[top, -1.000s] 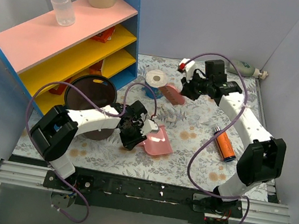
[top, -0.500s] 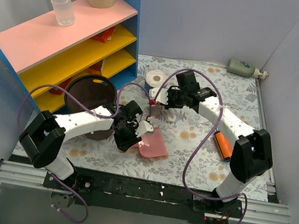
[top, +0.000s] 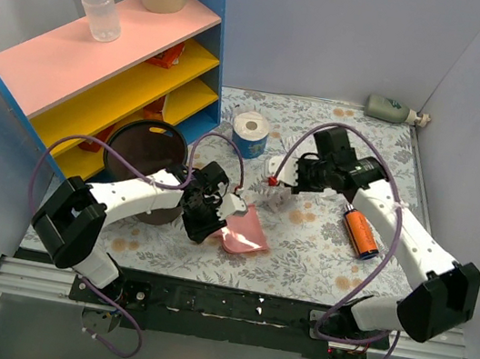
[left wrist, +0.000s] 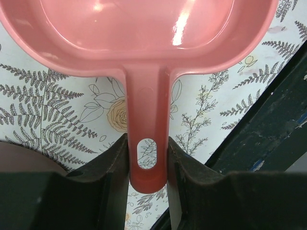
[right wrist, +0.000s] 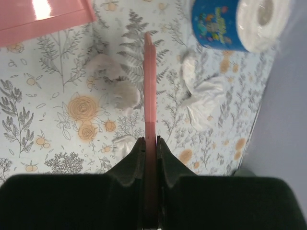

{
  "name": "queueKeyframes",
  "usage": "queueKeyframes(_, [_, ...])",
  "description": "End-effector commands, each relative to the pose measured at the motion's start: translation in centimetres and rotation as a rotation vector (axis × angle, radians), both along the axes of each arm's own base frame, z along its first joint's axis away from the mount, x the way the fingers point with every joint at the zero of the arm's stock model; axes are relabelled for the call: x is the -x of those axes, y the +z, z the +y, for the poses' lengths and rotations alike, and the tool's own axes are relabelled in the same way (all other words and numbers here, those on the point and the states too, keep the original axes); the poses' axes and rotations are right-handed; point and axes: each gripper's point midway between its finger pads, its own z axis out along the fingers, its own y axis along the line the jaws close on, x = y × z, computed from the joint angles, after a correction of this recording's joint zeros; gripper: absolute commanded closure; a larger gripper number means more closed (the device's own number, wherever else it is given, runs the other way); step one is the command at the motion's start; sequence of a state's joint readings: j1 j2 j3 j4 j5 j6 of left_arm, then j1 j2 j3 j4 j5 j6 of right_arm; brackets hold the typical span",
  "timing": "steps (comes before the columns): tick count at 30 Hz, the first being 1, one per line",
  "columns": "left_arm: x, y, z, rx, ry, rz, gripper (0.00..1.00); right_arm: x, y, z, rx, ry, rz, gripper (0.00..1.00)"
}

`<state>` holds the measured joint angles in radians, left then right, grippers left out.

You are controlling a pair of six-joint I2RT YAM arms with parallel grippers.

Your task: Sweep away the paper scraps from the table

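Clamping tight, left gripper [left wrist: 147, 160] holds the pink dustpan [left wrist: 139, 43], right gripper [right wrist: 150, 149] a pink tool [right wrist: 149, 86] among paper scraps [right wrist: 125, 96]

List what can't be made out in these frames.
- Left wrist view: dustpan front cut off by top edge; contents unseen.
- Right wrist view: pink sweeper seen edge-on in right tool; shape unclear.
- Right wrist view: paper scraps partly behind sweeper; count unsure.
- Top view: shelf lower compartments shadowed under its boards; items unclear.
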<state>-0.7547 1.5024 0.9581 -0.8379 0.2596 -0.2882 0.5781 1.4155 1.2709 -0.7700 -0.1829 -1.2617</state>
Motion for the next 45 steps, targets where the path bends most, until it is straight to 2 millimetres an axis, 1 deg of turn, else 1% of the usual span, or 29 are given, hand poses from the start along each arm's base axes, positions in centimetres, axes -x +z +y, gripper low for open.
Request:
queueKeyframes(1, [-0.8, 0.3, -0.5, 0.01, 0.012, -0.018, 1.0, -1.5, 4.5, -1.0, -0.194, -0.179, -0.035, 0.99])
queueKeyframes(2, [-0.9, 0.3, -0.5, 0.01, 0.011, -0.021, 1.0, -3.0, 5.4, -1.4, -0.257, -0.291, -0.05, 0.99])
queueKeyframes(3, [-1.0, 0.4, -0.5, 0.004, 0.009, -0.021, 1.0, -3.7, 5.8, -1.7, -0.277, -0.344, -0.065, 0.99])
queueKeyframes(4, [-1.1, 0.2, -0.4, -0.005, 0.009, -0.017, 1.0, -4.5, 5.8, -2.1, -0.285, -0.4, -0.076, 0.99])
queueKeyframes(5, [-1.4, 0.5, -0.6, -0.005, 0.004, -0.028, 1.0, -5.6, 5.5, -3.6, -0.262, -0.515, -0.114, 0.99])
queueKeyframes(6, [-1.5, 0.5, -0.4, -0.023, 0.006, -0.022, 1.0, -6.2, 5.6, -3.8, -0.289, -0.573, -0.115, 0.99])
queueKeyframes(7, [-1.5, 0.5, -0.5, -0.028, 0.005, -0.019, 1.0, -6.8, 4.9, -4.8, -0.264, -0.636, -0.118, 0.99])
queueKeyframes(8, [-1.7, 0.6, -0.6, -0.036, 0.004, -0.013, 1.0, -7.5, 4.7, -6.4, -0.242, -0.721, -0.144, 0.99])
queueKeyframes(10, [-2.2, 0.9, -0.7, -0.039, 0.007, -0.029, 1.0, -8.2, 4.8, -7.6, -0.276, -0.831, -0.151, 0.99])
queueKeyframes(11, [-2.6, 1.1, -0.9, -0.033, 0.011, -0.048, 1.0, -8.6, 4.7, -9.0, -0.262, -0.888, -0.178, 0.99])
queueKeyframes(13, [-3.3, 1.2, -0.8, -0.049, 0.021, -0.077, 1.0, -8.8, 3.8, -10.2, -0.226, -0.938, -0.184, 0.99])
queueKeyframes(14, [-3.6, 1.1, -0.7, -0.056, 0.023, -0.089, 1.0, -9.0, 3.5, -11.2, -0.205, -0.974, -0.193, 0.99])
queueKeyframes(17, [-4.5, 1.0, -0.8, -0.077, 0.031, -0.112, 1.0, -9.3, 2.1, -12.5, -0.177, -1.024, -0.163, 0.99])
queueKeyframes(18, [-4.8, 1.0, -0.9, -0.08, 0.03, -0.116, 1.0, -9.5, 1.4, -12.7, -0.159, -1.035, -0.15, 0.99])
queueKeyframes(19, [-4.9, 1.0, -0.9, -0.084, 0.032, -0.117, 1.0, -9.6, 1.2, -12.8, -0.156, -1.041, -0.143, 0.99])
queueKeyframes(24, [-5.1, 0.7, -1.3, -0.106, 0.026, -0.083, 1.0, -9.4, -1.3, -11.7, -0.165, -1.043, -0.042, 0.99])
queueKeyframes(28, [-5.9, 0.3, -2.0, -0.111, 0.028, -0.075, 1.0, -8.8, -2.3, -10.3, -0.208, -1.037, 0.05, 0.99])
queueKeyframes(29, [-6.1, 0.3, -2.3, -0.109, 0.029, -0.079, 1.0, -8.6, -2.5, -9.6, -0.227, -1.025, 0.083, 0.99])
queueKeyframes(31, [-6.3, 0.2, -2.5, -0.11, 0.027, -0.076, 1.0, -8.0, -2.9, -9.0, -0.253, -1.036, 0.138, 0.99])
queueKeyframes(33, [-6.7, 0.1, -2.8, -0.112, 0.025, -0.074, 1.0, -7.1, -3.1, -7.7, -0.299, -1.034, 0.219, 0.99])
queueKeyframes(35, [-7.0, -0.1, -3.3, -0.112, 0.024, -0.066, 1.0, -6.2, -3.1, -5.9, -0.359, -1.005, 0.315, 0.99])
queueKeyframes(37, [-7.1, -0.3, -3.5, -0.113, 0.022, -0.058, 1.0, -5.3, -2.7, -4.7, -0.421, -1.024, 0.395, 0.99])
queueKeyframes(38, [-7.3, -0.3, -3.7, -0.109, 0.023, -0.058, 1.0, -4.6, -2.3, -3.6, -0.459, -0.997, 0.459, 0.99])
queueKeyframes(39, [-7.6, -0.3, -4.1, -0.104, 0.026, -0.057, 1.0, -4.2, -1.9, -3.0, -0.49, -0.989, 0.491, 0.99])
queueKeyframes(40, [-7.7, -0.3, -4.4, -0.098, 0.025, -0.055, 1.0, -3.9, -1.6, -2.3, -0.535, -1.016, 0.543, 0.99])
queueKeyframes(41, [-7.8, -0.4, -4.5, -0.097, 0.027, -0.051, 1.0, -3.2, -1.1, -1.2, -0.573, -0.986, 0.607, 0.99])
queueKeyframes(43, [-8.2, -0.4, -5.0, -0.089, 0.026, -0.052, 1.0, -2.4, -0.1, 0.1, -0.626, -0.962, 0.685, 0.99])
queueKeyframes(44, [-8.3, -0.3, -5.2, -0.085, 0.025, -0.051, 1.0, -1.8, 0.7, 1.0, -0.663, -0.944, 0.752, 0.99])
queueKeyframes(45, [-8.4, -0.2, -5.4, -0.079, 0.025, -0.052, 1.0, -1.5, 1.4, 1.4, -0.683, -0.926, 0.77, 0.99])
